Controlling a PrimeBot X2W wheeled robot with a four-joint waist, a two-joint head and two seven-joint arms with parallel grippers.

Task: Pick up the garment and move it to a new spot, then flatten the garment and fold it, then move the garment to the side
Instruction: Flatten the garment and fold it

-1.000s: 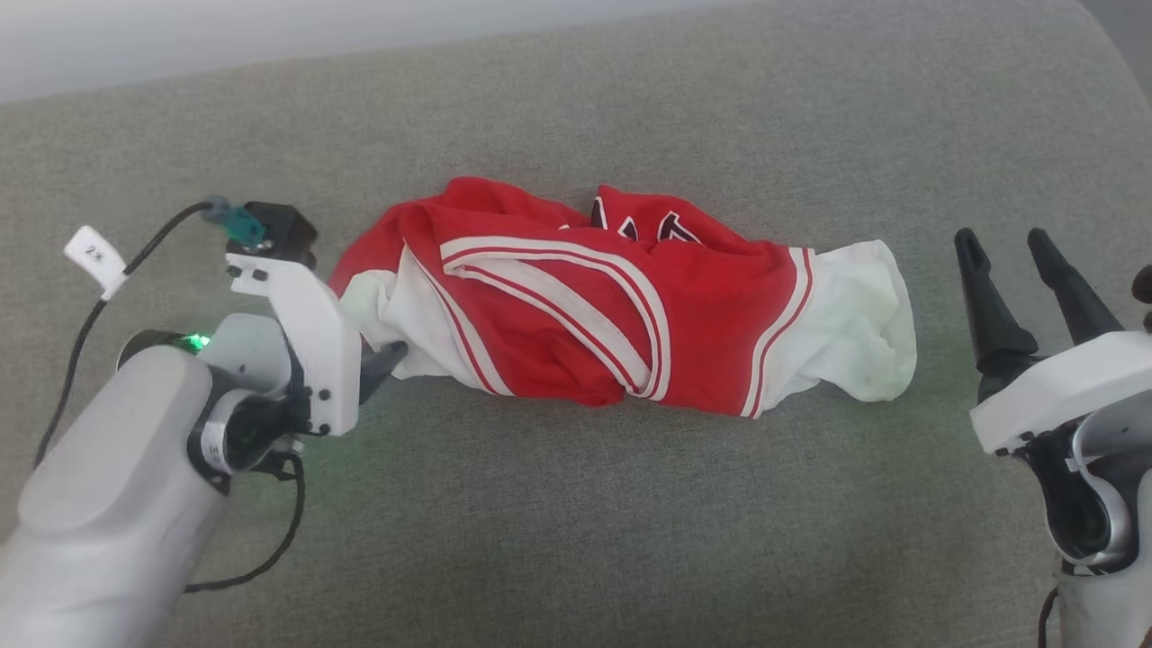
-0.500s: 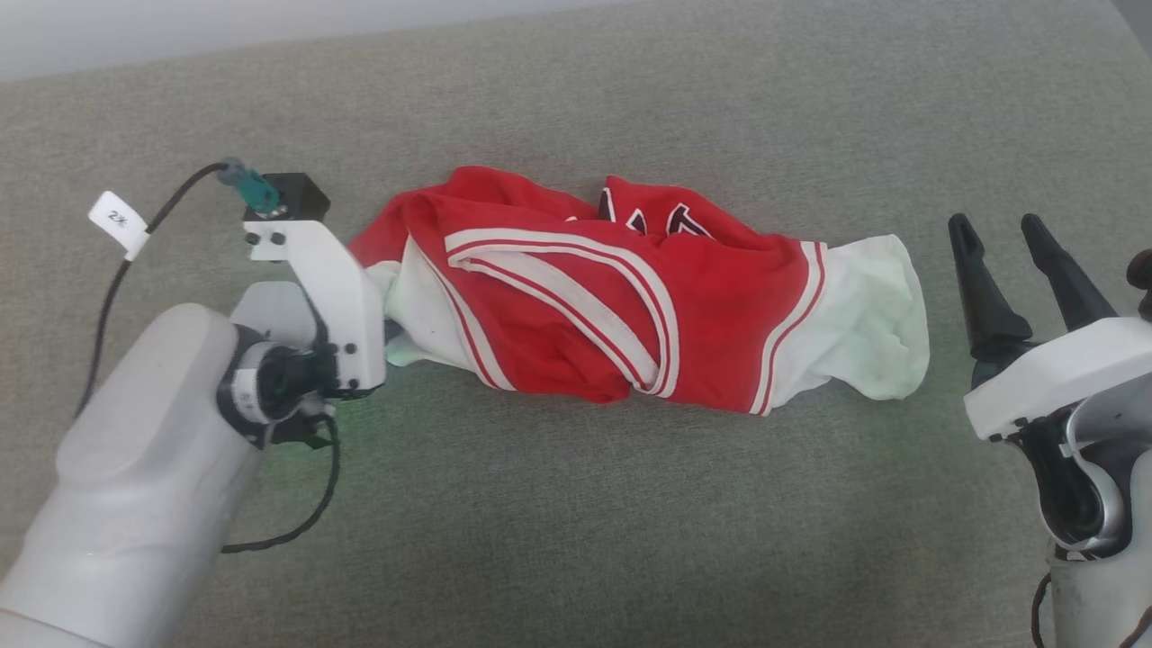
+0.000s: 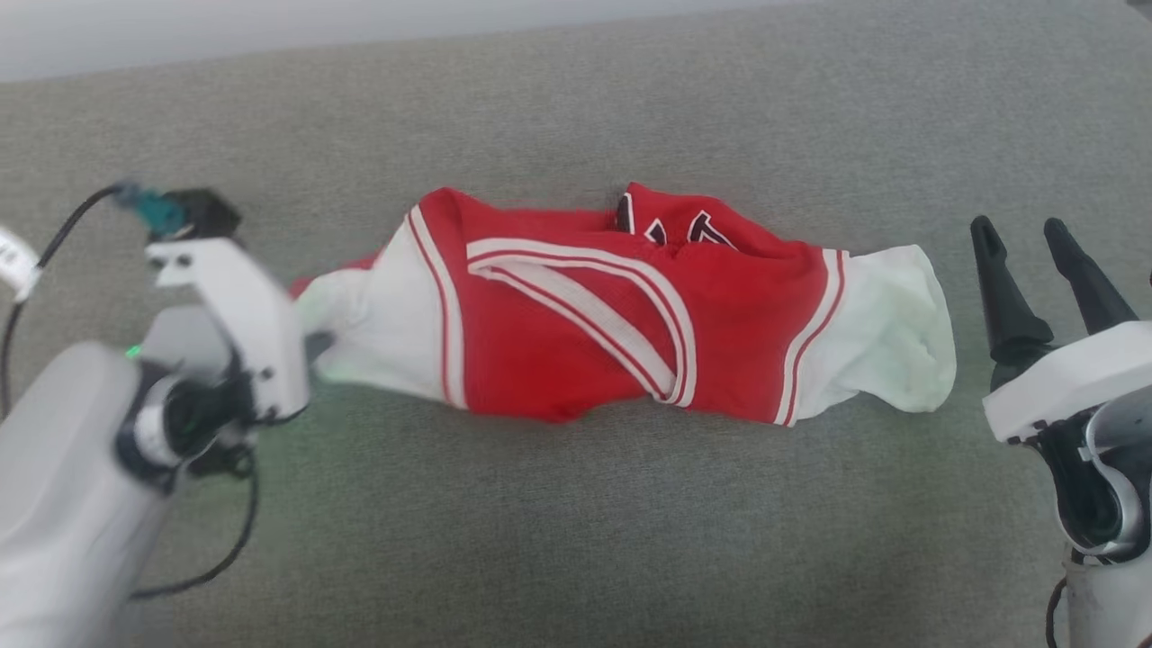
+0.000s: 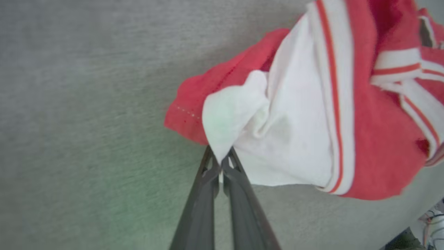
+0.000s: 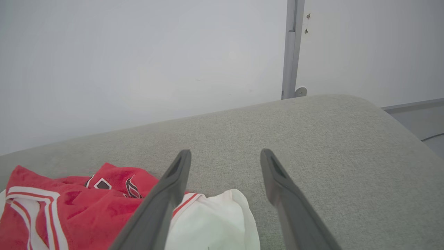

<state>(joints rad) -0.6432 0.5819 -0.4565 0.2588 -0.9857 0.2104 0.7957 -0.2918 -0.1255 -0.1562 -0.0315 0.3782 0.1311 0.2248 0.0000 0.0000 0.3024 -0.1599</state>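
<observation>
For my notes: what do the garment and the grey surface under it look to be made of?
Garment: thin, soft sports fabric, probably a synthetic knit, matte; it bunches into loose folds and creases. Grey surface: looks like woven upholstery cloth over padding; fine flecked weave, softly rounded edge.

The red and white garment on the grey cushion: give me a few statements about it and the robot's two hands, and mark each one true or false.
1. The left hand is shut on a white corner of the garment. True.
2. The right hand grips the garment's other end. False: it is open beside the white end and holds nothing.
3. The garment lies spread flat. False: it is bunched into a long crumpled roll on the cushion.
4. Dark lettering shows on the red fabric at the garment's far edge. True.
</observation>
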